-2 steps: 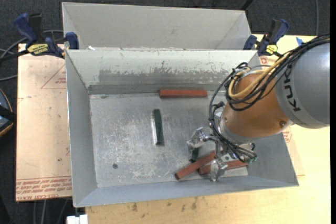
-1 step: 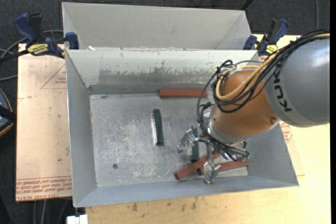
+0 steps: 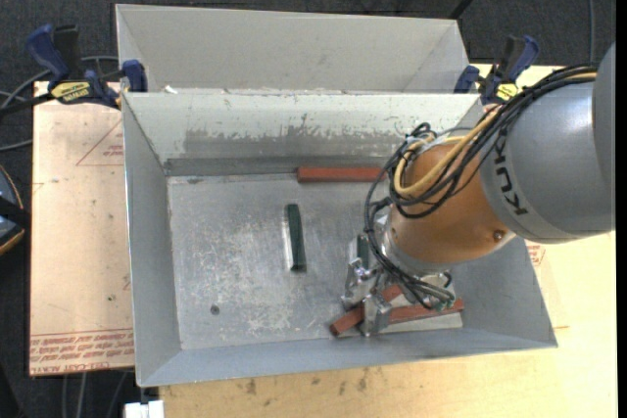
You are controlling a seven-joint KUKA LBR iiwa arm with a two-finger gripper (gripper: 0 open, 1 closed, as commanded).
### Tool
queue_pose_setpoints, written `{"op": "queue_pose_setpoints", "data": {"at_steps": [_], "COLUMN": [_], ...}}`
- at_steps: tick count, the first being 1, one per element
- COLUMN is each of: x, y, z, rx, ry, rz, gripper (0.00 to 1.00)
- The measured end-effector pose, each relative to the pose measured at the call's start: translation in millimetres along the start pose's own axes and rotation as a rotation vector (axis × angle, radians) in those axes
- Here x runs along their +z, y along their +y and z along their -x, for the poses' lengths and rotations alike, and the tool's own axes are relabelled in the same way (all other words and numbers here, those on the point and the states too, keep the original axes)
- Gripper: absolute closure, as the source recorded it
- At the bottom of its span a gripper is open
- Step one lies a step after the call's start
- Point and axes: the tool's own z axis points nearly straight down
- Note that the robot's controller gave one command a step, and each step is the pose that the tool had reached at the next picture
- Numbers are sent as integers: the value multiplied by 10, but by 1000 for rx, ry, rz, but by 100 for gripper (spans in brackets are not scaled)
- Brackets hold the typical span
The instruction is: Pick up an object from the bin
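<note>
My gripper (image 3: 364,303) is low at the bin's front right, right over a reddish-brown flat stick (image 3: 345,324) that lies along the front wall. The fingers reach down to the stick's left part, and the wrist hides how they stand. A pale strip (image 3: 431,316) lies beside the stick to the right. A dark green bar (image 3: 294,237) lies lengthwise in the middle of the bin floor, left of the gripper.
A long red-brown bar (image 3: 338,174) rests against the back wall. The arm with its orange cover and cables hangs over the bin's right half, hiding the floor beneath it. The left half of the floor is bare metal.
</note>
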Motion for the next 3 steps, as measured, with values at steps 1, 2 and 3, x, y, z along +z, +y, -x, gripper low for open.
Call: {"op": "queue_pose_setpoints", "data": {"at_steps": [1,2,3], "x": [0,-8,-40], "y": [0,0,-1], "z": [0,2,4], "rx": [0,0,0], "ry": [0,2,6], "rz": [0,0,1], "gripper": [100,100,100]}}
